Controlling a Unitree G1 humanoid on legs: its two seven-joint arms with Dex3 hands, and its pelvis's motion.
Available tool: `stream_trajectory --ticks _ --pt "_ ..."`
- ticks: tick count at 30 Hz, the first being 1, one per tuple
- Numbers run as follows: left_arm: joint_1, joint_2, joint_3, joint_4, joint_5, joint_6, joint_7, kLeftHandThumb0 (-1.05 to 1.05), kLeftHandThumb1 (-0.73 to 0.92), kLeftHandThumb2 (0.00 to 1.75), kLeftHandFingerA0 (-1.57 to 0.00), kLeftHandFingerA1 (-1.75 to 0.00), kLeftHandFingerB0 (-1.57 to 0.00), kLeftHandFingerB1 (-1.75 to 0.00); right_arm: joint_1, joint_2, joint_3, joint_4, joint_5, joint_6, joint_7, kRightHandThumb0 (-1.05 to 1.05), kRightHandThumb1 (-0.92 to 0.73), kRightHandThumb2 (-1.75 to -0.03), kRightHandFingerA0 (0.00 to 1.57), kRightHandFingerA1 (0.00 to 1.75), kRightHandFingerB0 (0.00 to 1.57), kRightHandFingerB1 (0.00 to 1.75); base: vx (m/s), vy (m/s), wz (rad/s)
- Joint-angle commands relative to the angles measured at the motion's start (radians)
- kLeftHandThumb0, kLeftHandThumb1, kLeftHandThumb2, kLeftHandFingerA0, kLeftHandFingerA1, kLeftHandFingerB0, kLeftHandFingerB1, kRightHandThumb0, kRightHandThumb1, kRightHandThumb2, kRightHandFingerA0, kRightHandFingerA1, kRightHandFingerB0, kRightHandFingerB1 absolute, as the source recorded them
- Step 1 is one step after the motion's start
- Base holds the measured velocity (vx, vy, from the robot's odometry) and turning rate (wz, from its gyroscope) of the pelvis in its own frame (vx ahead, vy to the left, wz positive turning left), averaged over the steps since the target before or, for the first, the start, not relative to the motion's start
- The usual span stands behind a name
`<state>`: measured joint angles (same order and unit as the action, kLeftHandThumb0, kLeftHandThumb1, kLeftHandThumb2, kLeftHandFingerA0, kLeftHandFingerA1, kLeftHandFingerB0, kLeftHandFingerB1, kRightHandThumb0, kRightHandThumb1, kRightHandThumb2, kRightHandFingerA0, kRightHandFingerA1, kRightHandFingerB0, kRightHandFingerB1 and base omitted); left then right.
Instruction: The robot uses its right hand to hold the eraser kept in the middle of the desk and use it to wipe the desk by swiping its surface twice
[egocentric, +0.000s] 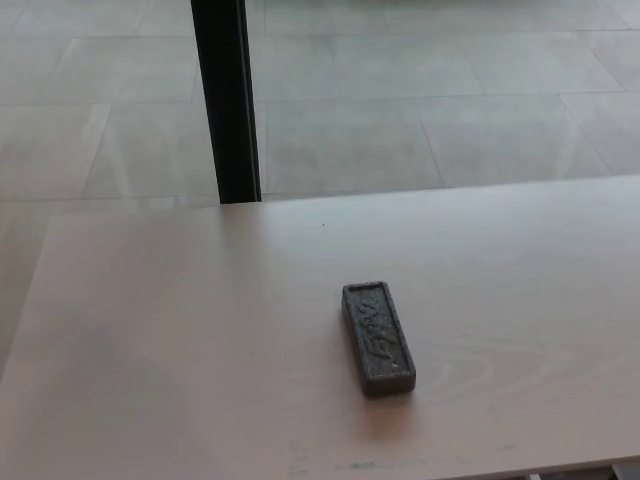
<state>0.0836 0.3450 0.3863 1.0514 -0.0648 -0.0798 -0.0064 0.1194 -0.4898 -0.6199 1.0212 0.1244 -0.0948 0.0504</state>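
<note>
A dark grey rectangular eraser (378, 337) lies flat on the pale wooden desk (180, 330), a little right of centre, its long side running toward the near edge. Raised lettering shows on its top face. Neither of my hands nor any part of my arms shows in the head view.
A black vertical post (227, 100) stands just beyond the desk's far edge, left of centre. Behind it is a grey tiled floor (450, 100). The desk's near edge shows at the bottom right, its left edge at the far left.
</note>
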Motion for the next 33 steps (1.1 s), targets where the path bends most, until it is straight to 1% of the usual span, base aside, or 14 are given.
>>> stream_trajectory --ticks 1,4,7,9,13,15,16,19,20,27,28,29,31,33 --pt "-0.015 0.038 0.079 0.036 -0.084 -0.029 -0.007 -0.43 0.42 0.83 -0.78 -0.78 -0.63 -0.70 -0.114 -0.111 -0.194 -0.009 0.220 -0.014 0.030 -0.65 -0.65 -0.60 1.05 0.82 0.52 0.79 0.00 0.000 0.00" --pt "-0.019 0.037 0.093 0.043 -0.095 -0.025 -0.026 -0.42 0.42 0.83 -0.75 -0.78 -0.60 -0.69 -0.161 -0.138 -0.220 -0.035 0.217 0.004 0.010 -0.68 -0.66 -0.60 1.06 0.82 0.56 0.79 0.00 0.000 0.00" --pt "-0.023 0.044 0.086 0.050 -0.078 -0.033 -0.018 -0.41 0.42 0.83 -0.79 -0.79 -0.67 -0.73 -0.265 -0.163 -0.222 -0.208 0.224 0.089 -0.025 -0.69 -0.67 -0.61 1.06 0.70 0.50 0.65 0.00 0.000 0.00" --pt "-0.026 0.044 0.094 0.058 -0.085 -0.038 -0.026 -0.42 0.42 0.83 -0.79 -0.79 -0.67 -0.72 -0.376 -0.184 -0.190 -0.321 0.219 0.141 -0.038 -0.69 -0.64 -0.60 1.00 0.61 0.60 0.55 0.00 0.000 0.00" --pt "-0.041 0.044 0.104 0.097 -0.089 -0.048 -0.025 -0.44 0.43 0.82 -0.80 -0.80 -0.62 -0.69 -0.494 -0.164 -0.120 -0.476 0.180 0.190 -0.086 -0.71 -0.64 -0.60 1.04 0.61 0.72 0.57 0.00 0.000 0.00" --pt "-0.030 0.041 0.094 0.089 -0.079 -0.064 -0.029 -0.44 0.44 0.83 -0.80 -0.80 -0.70 -0.74 -0.542 -0.141 -0.087 -0.560 0.182 0.221 -0.091 -0.61 -0.67 -0.60 0.96 0.74 0.65 0.53 0.00 0.000 0.00" --pt "-0.026 0.039 0.095 0.079 -0.081 -0.058 -0.030 -0.42 0.45 0.84 -0.77 -0.79 -0.64 -0.71 -0.579 -0.126 -0.064 -0.601 0.182 0.257 -0.109 -0.49 -0.73 -0.63 0.90 0.98 0.54 0.46 0.00 0.000 0.00" --pt "-0.029 0.038 0.094 0.082 -0.082 -0.055 -0.026 -0.42 0.44 0.84 -0.79 -0.79 -0.64 -0.70 -0.690 -0.052 0.021 -0.742 0.197 0.342 -0.151 -0.30 -0.84 -0.64 0.72 1.40 0.51 0.45 0.00 0.000 0.00" --pt "-0.035 0.042 0.096 0.099 -0.083 -0.055 -0.030 -0.42 0.44 0.84 -0.79 -0.79 -0.64 -0.70 -0.718 -0.029 0.056 -0.770 0.188 0.346 -0.149 -0.30 -0.84 -0.64 0.72 1.40 0.51 0.45 0.00 0.000 0.00" --pt "-0.035 0.037 0.100 0.092 -0.090 -0.042 -0.025 -0.42 0.45 0.85 -0.77 -0.79 -0.64 -0.71 -0.817 0.113 0.219 -0.874 0.143 0.373 -0.156 -0.26 -0.82 -0.67 0.76 1.61 0.66 0.60 0.00 0.000 0.00" --pt "-0.040 0.040 0.092 0.105 -0.081 -0.047 -0.022 -0.44 0.46 0.85 -0.80 -0.80 -0.65 -0.70 -0.836 0.165 0.276 -0.882 0.133 0.378 -0.151 -0.15 -0.71 -0.76 0.81 1.67 0.84 0.85 0.00 0.000 0.00" --pt "-0.041 0.042 0.089 0.111 -0.077 -0.049 -0.020 -0.44 0.46 0.85 -0.80 -0.80 -0.65 -0.70 -0.843 0.187 0.301 -0.885 0.129 0.381 -0.149 -0.15 -0.71 -0.76 0.81 1.67 0.84 0.85 0.00 0.000 0.00" --pt "-0.042 0.044 0.082 0.116 -0.073 -0.051 -0.016 -0.43 0.46 0.87 -0.78 -0.78 -0.61 -0.68 -0.844 0.222 0.348 -0.896 0.112 0.380 -0.145 -0.15 -0.63 -0.90 0.86 1.74 0.85 1.17 0.00 0.000 0.00" --pt "-0.042 0.047 0.078 0.123 -0.073 -0.055 -0.026 -0.41 0.48 0.88 -0.74 -0.77 -0.59 -0.68 -0.830 0.272 0.412 -0.916 0.101 0.369 -0.125 -0.19 -0.52 -1.03 0.92 1.72 0.90 1.23 0.00 0.000 0.00"
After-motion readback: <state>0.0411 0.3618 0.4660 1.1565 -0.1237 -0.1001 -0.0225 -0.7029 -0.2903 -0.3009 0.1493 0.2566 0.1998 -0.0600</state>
